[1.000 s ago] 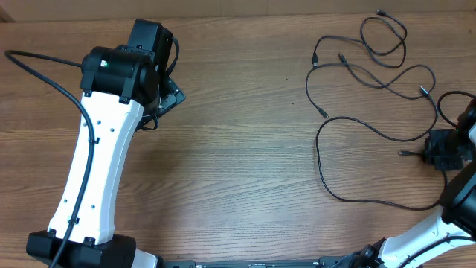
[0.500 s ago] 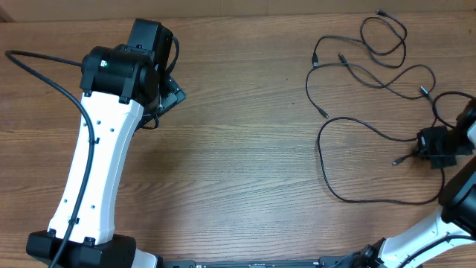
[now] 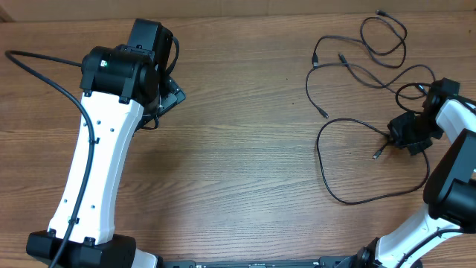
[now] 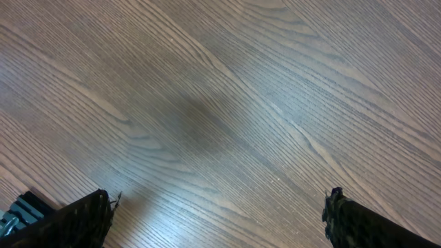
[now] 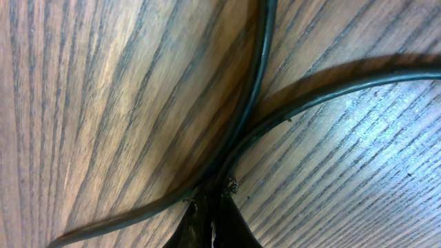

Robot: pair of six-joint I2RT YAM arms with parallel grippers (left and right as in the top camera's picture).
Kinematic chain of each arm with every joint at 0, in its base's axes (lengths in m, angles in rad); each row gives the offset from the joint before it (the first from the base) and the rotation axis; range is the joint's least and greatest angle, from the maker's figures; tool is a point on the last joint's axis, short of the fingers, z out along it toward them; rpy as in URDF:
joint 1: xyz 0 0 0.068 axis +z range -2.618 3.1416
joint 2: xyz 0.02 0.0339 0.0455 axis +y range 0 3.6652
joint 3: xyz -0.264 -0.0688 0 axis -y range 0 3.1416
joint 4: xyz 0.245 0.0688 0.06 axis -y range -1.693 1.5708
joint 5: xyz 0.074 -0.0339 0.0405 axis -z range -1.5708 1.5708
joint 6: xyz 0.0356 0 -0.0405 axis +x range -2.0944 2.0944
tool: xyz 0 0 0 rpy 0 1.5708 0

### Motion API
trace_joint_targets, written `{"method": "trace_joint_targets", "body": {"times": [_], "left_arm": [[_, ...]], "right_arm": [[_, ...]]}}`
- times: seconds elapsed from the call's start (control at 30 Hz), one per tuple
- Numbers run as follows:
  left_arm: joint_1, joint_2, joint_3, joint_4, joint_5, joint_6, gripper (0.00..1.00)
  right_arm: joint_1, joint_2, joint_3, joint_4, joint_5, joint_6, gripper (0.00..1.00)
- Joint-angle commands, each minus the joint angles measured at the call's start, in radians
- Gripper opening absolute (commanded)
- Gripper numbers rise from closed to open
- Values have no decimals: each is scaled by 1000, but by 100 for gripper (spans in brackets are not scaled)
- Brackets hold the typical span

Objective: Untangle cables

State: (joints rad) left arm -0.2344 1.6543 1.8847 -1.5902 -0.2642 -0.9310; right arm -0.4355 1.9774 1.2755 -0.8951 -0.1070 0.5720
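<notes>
Several thin black cables (image 3: pixel 357 74) lie looped on the wooden table at the right in the overhead view, with small plugs at their ends. My right gripper (image 3: pixel 407 134) sits low over them and is shut on a cable (image 5: pixel 251 103); the cable's loop (image 3: pixel 349 190) trails toward the table's front and a plug end (image 3: pixel 376 155) hangs left of the jaws. In the right wrist view two strands cross just above my closed fingertips (image 5: pixel 213 217). My left gripper (image 4: pixel 220 220) is open and empty over bare wood at the far left (image 3: pixel 167 93), far from the cables.
The white left arm (image 3: pixel 97 164) stretches from the front left edge toward the table's back. The right arm's base (image 3: pixel 454 193) stands at the front right. The table's back edge (image 3: pixel 238 15) runs along the top.
My right gripper has moved left and toward the back with the cable, dragging its loop and plug end leftward. The left arm has not moved.
</notes>
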Motion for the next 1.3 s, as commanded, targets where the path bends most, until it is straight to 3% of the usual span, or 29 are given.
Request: {"method": "trace_joint_targets", "body": {"times": [0.0,0.53,0.57,0.7,0.73,1.0,1.07,1.1,1.2,1.27], "left_arm": [[-2,8,-5,-2,4,19,100],[-2,8,-5,-2,4,19,100],[-2,8,-5,-2,4,19,100],[-2,8,-5,3,4,19,100],[-2,8,-5,6,7,19,100],[-2,8,-5,21,30,19,100],[-2,8,-5,21,30,19,100],[-2,8,-5,20,30,19,100],[-2,8,-5,20,30,19,100],[-2,8,-5,19,29,19,100]], "right_arm": [[16,32,-12,-19,23,-23,4],[-24,-58,120,-246,-64,-56,13],[-22,-68,120,-262,-71,-69,17],[7,-77,119,-333,-79,-134,59],[18,-77,118,-348,-79,-148,66],[155,-77,117,-450,-232,-370,77],[211,-77,110,-446,-200,-372,96],[242,-77,103,-439,-189,-371,100],[320,-77,78,-414,-182,-372,100],[374,-76,62,-392,-173,-369,95]]}}
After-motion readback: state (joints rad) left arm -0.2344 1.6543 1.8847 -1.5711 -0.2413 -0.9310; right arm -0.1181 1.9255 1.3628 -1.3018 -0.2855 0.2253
